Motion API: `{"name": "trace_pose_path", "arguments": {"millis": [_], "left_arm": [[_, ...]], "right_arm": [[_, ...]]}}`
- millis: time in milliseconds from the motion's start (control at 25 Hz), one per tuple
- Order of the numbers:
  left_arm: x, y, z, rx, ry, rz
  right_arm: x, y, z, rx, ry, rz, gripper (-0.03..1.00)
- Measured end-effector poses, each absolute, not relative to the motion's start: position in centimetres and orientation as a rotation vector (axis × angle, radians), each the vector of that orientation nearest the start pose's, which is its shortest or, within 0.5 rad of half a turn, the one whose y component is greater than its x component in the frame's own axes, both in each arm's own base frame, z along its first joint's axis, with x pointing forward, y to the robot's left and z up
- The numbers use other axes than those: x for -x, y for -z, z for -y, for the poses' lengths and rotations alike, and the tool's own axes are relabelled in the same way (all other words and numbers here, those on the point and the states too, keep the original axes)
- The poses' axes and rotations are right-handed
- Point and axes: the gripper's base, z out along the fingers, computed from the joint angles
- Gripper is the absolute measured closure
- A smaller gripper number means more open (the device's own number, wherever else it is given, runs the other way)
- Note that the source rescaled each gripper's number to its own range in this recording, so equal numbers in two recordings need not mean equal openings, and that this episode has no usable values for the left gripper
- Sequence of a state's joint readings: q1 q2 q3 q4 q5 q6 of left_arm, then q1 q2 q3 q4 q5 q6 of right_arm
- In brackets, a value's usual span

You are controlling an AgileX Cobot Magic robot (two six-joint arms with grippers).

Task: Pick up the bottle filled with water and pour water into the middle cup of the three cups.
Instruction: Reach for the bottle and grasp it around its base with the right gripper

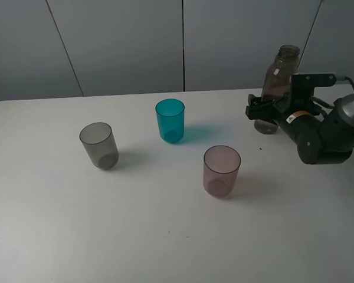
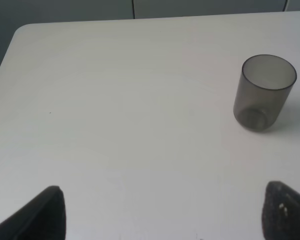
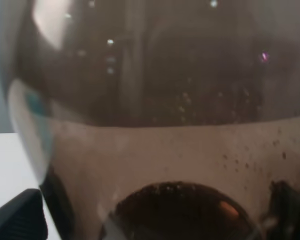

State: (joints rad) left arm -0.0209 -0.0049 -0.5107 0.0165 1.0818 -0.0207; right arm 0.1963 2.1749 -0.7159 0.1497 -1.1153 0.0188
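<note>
The smoky brown bottle (image 1: pixel 281 73) stands upright at the back right of the table, water in its lower part. My right gripper (image 1: pixel 262 111) is open around its lower body; in the right wrist view the bottle (image 3: pixel 155 100) fills the frame between the fingers (image 3: pixel 15 217). The teal middle cup (image 1: pixel 170 121) stands upright left of the bottle, apart from it. The grey cup (image 1: pixel 99 145) is at the left and the pinkish cup (image 1: pixel 222 171) is nearer the front. My left gripper (image 2: pixel 165 220) is open and empty, with the grey cup (image 2: pixel 264 92) ahead of it.
The white table (image 1: pixel 165 236) ends at a grey panelled wall at the back. Its left edge and rounded corner (image 2: pixel 20 32) show in the left wrist view. The right arm's body (image 1: pixel 324 132) hangs over the table's right side.
</note>
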Motion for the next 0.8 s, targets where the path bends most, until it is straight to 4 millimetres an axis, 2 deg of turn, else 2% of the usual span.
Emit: {"name": "trace_pose_path", "arguments": {"millis": [240, 480, 800], "left_arm": [[0.8, -27.9, -0.1, 0.001, 0.006, -2.050], [0.8, -27.9, -0.1, 0.001, 0.006, -2.050], [0.8, -27.9, -0.1, 0.001, 0.006, -2.050]], "right_arm": [[-35.1, -7.1, -5.8, 0.015, -0.080, -1.816, -0.03], [-35.3, -6.0, -5.8, 0.021, -0.074, -1.839, -0.03], [-35.6, -6.1, -5.9, 0.026, -0.076, -1.828, -0.03]]}}
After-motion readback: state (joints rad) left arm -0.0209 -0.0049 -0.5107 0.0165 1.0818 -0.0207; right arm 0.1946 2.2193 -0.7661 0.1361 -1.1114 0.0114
